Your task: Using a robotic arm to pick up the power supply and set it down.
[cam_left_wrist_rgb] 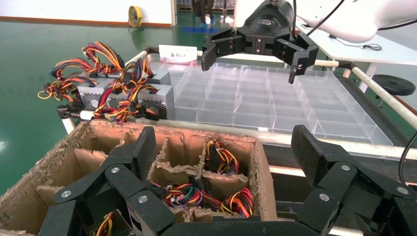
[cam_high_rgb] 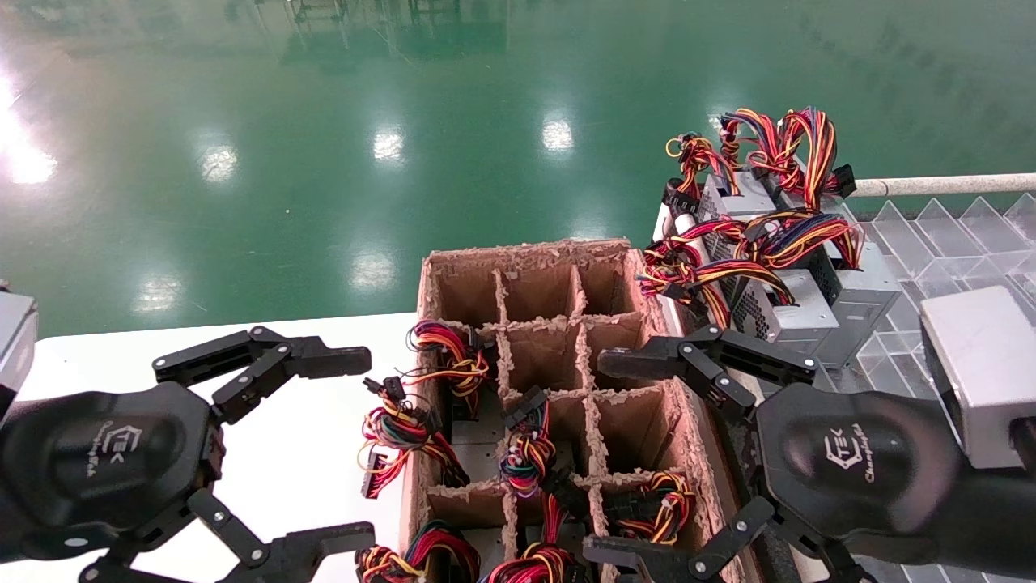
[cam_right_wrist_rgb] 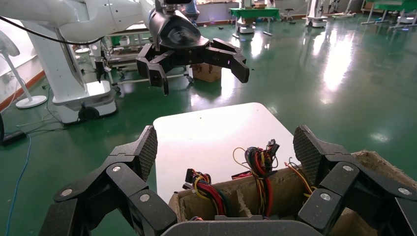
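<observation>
Left gripper (cam_high_rgb: 332, 441) lower left, right gripper (cam_high_rgb: 623, 457) lower right: spread wide, empty, flanking ragged cardboard box (cam_high_rgb: 558, 324).

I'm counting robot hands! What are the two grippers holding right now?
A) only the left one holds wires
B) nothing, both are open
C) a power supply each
B: the left gripper and right gripper both hang spread open and empty on either side of the cardboard box.
</observation>
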